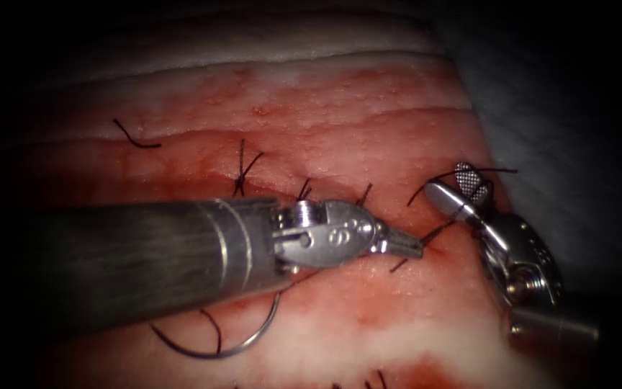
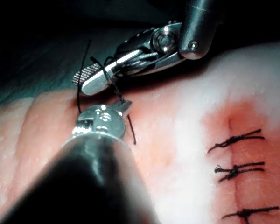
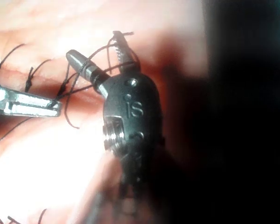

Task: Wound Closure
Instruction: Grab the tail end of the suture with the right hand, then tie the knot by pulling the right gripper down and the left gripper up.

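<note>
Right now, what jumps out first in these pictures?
The big left gripper lies across the tissue, shut on thread at the cut. The right gripper stands open with thread wound around it. The curved needle lies loose on the tissue under the left shaft.

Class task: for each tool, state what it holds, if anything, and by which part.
Left end effector: shut on the thread, near the cut. Right end effector: open, thread looped around its jaws, clamping nothing. Needle lies free on the tissue.

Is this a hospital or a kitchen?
Probably neither: it looks like a practice bench. Two robot tools, the left claw and the right claw, work with thread on tissue. A curved needle lies loose.
</note>
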Controlling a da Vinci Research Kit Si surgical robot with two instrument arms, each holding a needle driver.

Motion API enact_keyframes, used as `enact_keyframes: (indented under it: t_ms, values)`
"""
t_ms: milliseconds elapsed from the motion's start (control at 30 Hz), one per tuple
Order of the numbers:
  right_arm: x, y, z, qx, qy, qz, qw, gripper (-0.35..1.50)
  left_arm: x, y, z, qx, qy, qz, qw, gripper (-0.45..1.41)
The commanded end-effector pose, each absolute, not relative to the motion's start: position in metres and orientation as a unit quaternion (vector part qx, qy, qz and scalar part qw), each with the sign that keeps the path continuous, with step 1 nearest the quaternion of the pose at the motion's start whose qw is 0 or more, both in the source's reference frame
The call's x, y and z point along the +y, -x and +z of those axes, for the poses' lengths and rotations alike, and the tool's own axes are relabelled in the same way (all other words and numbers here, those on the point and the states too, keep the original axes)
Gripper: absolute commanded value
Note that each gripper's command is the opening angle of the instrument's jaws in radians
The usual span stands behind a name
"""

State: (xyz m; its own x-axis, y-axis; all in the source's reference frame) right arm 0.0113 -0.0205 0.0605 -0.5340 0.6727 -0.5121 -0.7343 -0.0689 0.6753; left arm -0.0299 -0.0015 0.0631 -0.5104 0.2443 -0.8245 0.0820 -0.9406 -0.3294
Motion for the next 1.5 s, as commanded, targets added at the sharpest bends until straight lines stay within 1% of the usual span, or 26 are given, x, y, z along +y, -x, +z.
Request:
enact_keyframes:
  t_ms: [33, 100, 167, 200, 233, 300, 333, 367, 400, 567, 800, 933, 1000, 1067, 1167, 1300, 1500]
  values:
    - [-0.020, -0.0119, 0.061, 0.482, 0.031, 0.730, 0.482, 0.96, -0.001, 0.0305, 0.064, -0.165, 0.493, 0.853, 0.047, -0.45]
    - [-0.020, -0.0119, 0.061, 0.485, 0.033, 0.731, 0.480, 0.96, -0.001, 0.0305, 0.064, -0.165, 0.493, 0.853, 0.047, -0.45]
    - [-0.020, -0.0119, 0.061, 0.487, 0.036, 0.731, 0.477, 0.89, -0.001, 0.0305, 0.064, -0.165, 0.493, 0.853, 0.047, -0.45]
    - [-0.020, -0.0120, 0.061, 0.490, 0.039, 0.731, 0.473, 0.83, -0.001, 0.0304, 0.064, -0.165, 0.493, 0.853, 0.047, -0.45]
    - [-0.020, -0.0120, 0.061, 0.492, 0.040, 0.731, 0.471, 0.81, -0.001, 0.0304, 0.064, -0.165, 0.493, 0.853, 0.047, -0.45]
    - [-0.020, -0.0122, 0.060, 0.495, 0.045, 0.732, 0.465, 0.52, -0.001, 0.0304, 0.064, -0.165, 0.493, 0.853, 0.047, -0.45]
    - [-0.020, -0.0122, 0.060, 0.496, 0.049, 0.733, 0.463, 0.12, -0.001, 0.0304, 0.064, -0.165, 0.493, 0.853, 0.047, -0.45]
    - [-0.020, -0.0122, 0.060, 0.495, 0.052, 0.734, 0.461, -0.22, -0.001, 0.0304, 0.064, -0.165, 0.493, 0.853, 0.047, -0.45]
    - [-0.020, -0.0122, 0.060, 0.494, 0.054, 0.736, 0.461, -0.35, -0.001, 0.0304, 0.064, -0.165, 0.493, 0.853, 0.047, -0.45]
    - [-0.020, -0.0124, 0.059, 0.490, 0.071, 0.737, 0.460, -0.35, -0.001, 0.0297, 0.063, -0.168, 0.496, 0.851, 0.045, -0.45]
    - [-0.021, -0.0128, 0.058, 0.489, 0.104, 0.699, 0.510, -0.35, 0.003, 0.0269, 0.063, -0.163, 0.483, 0.858, 0.064, -0.45]
    - [-0.021, -0.0134, 0.057, 0.482, 0.125, 0.683, 0.535, -0.35, 0.006, 0.0263, 0.065, -0.159, 0.470, 0.865, 0.077, -0.45]
    - [-0.022, -0.0144, 0.057, 0.459, 0.131, 0.678, 0.559, -0.35, 0.008, 0.0268, 0.066, -0.158, 0.464, 0.868, 0.083, -0.45]
    - [-0.023, -0.0148, 0.057, 0.454, 0.135, 0.674, 0.567, -0.35, 0.008, 0.0271, 0.067, -0.158, 0.461, 0.869, 0.085, -0.45]
    - [-0.025, -0.0167, 0.056, 0.427, 0.146, 0.655, 0.606, -0.35, 0.011, 0.0288, 0.069, -0.160, 0.450, 0.874, 0.093, -0.45]
    - [-0.027, -0.0182, 0.054, 0.412, 0.147, 0.638, 0.634, -0.35, 0.013, 0.0305, 0.071, -0.159, 0.440, 0.878, 0.102, -0.45]
    - [-0.029, -0.0199, 0.053, 0.398, 0.133, 0.624, 0.659, -0.35, 0.017, 0.0314, 0.072, -0.156, 0.441, 0.878, 0.105, -0.45]
